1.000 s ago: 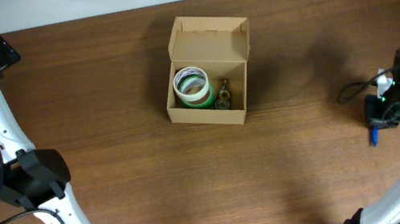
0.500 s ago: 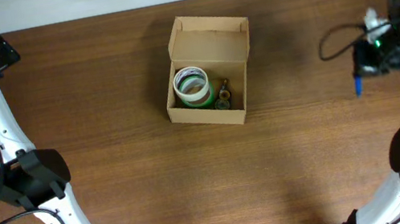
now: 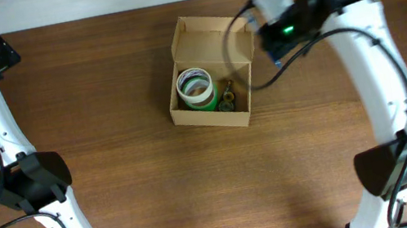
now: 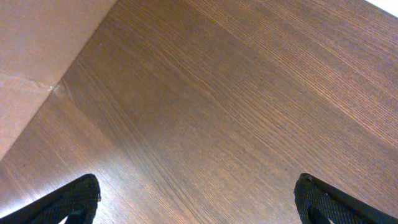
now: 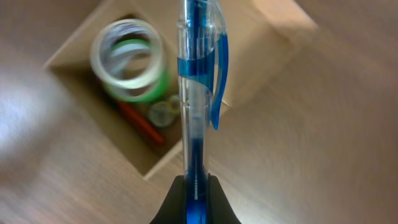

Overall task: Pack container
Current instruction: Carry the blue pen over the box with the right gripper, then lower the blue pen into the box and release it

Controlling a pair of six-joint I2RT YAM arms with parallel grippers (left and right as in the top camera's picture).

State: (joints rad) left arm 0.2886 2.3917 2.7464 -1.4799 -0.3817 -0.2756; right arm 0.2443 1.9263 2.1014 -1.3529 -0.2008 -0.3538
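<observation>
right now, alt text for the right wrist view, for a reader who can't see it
A blue pen, pinched at its lower end by the right gripper, runs up the middle of the frame over an open box on a table. The blurred box holds a white-and-green tape roll and a thin red item.

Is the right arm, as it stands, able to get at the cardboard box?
Probably yes. The right gripper, shut on a blue pen, hangs beside the container's raised lid; the container is open on top and nothing stands between them.
</observation>
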